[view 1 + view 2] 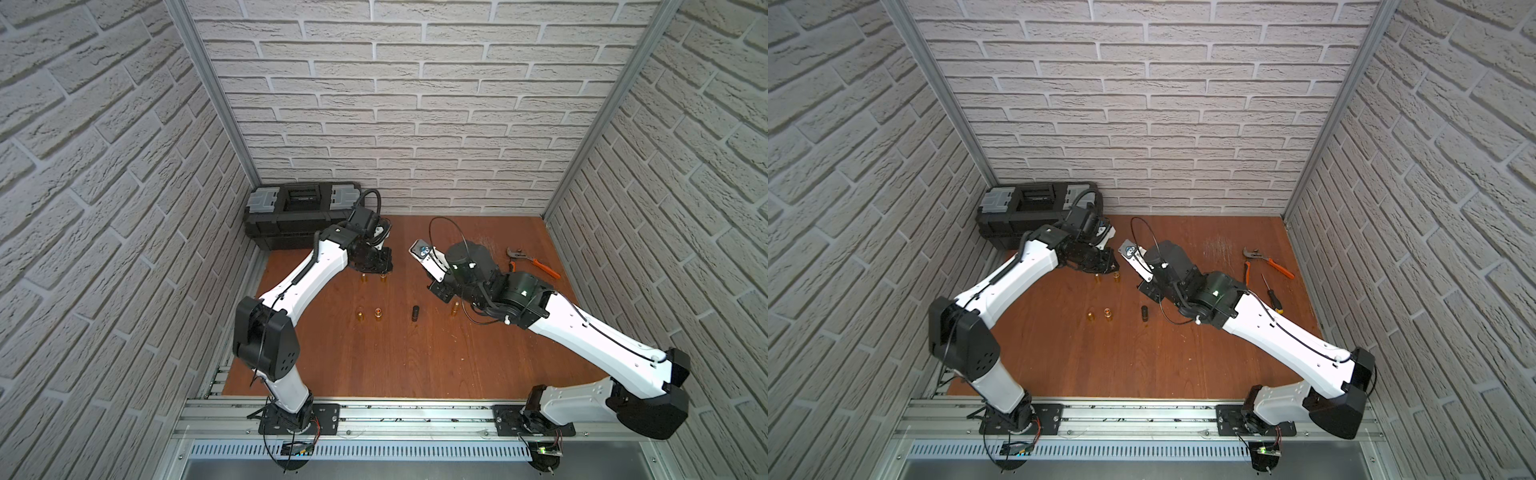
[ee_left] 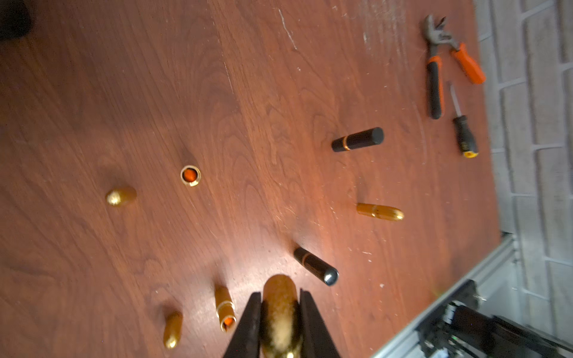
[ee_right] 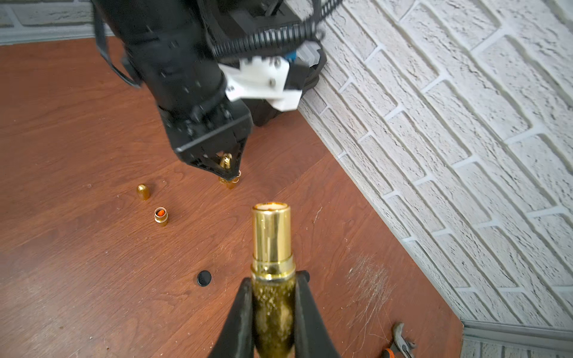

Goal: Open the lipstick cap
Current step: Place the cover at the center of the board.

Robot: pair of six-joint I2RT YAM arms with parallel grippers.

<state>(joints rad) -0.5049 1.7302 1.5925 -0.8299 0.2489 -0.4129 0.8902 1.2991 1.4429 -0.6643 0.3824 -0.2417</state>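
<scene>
My left gripper [image 2: 280, 293] is shut on a rounded gold lipstick cap [image 2: 280, 316], separate from its tube. My right gripper [image 3: 273, 278] is shut on the glittery gold base of the lipstick [image 3: 272, 238], whose shiny inner tube stands bare and points toward the left gripper [image 3: 228, 175]. In both top views the two grippers hang apart over the back of the wooden table, the left gripper [image 1: 374, 270] near the toolbox and the right gripper [image 1: 440, 291] to its right.
Several other lipsticks and loose caps stand or lie on the table: gold ones [image 1: 360, 316] [image 1: 378, 313] [image 1: 454, 308] and two black ones [image 1: 415, 313]. A black toolbox [image 1: 299, 212] sits at the back left. Orange-handled pliers [image 1: 534, 262] and a screwdriver [image 1: 1271, 295] lie at the right.
</scene>
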